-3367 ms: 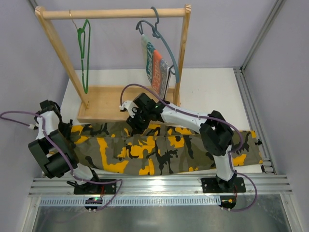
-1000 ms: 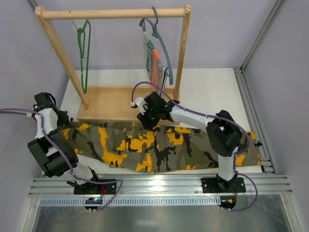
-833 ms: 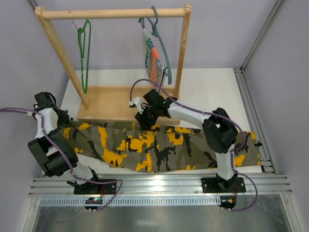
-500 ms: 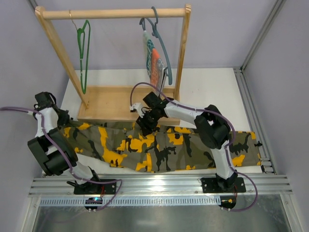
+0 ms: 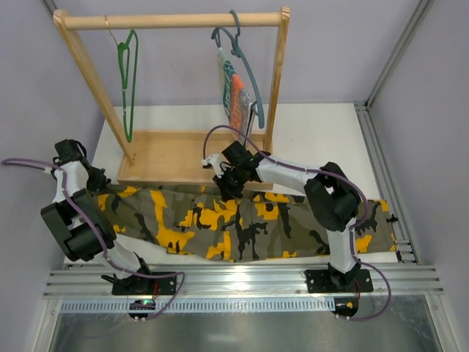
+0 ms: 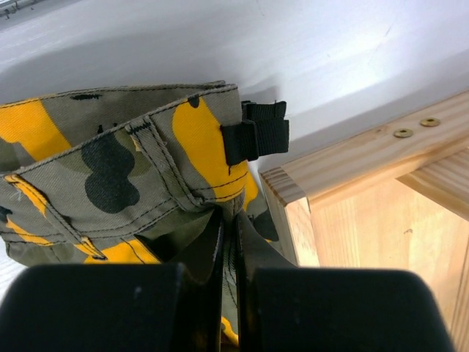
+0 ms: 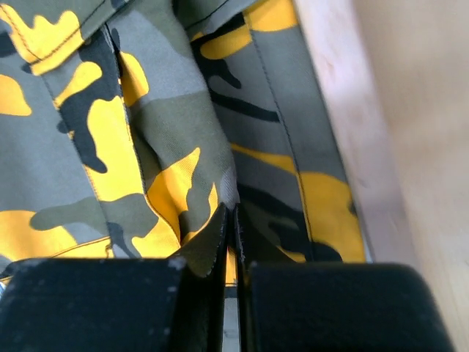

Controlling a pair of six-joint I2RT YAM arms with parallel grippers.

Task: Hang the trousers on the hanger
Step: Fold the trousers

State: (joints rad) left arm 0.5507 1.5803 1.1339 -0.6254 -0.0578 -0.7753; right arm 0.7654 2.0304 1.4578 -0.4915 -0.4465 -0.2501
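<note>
While the trousers [image 5: 242, 227] lie across the table [image 5: 315, 132], left jaws and right jaws both pinch their fabric.

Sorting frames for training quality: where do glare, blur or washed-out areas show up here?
Top view: sharp, with glare on the metal rail in front. Left wrist view: trousers crisp, left pincer dark and soft. Right wrist view: wooden base washed out and blurry, trousers sharp.

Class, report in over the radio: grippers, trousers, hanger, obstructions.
Left gripper, right gripper shut on trousers. Hanger on rail, untouched. Rack base beside both grips.
</note>
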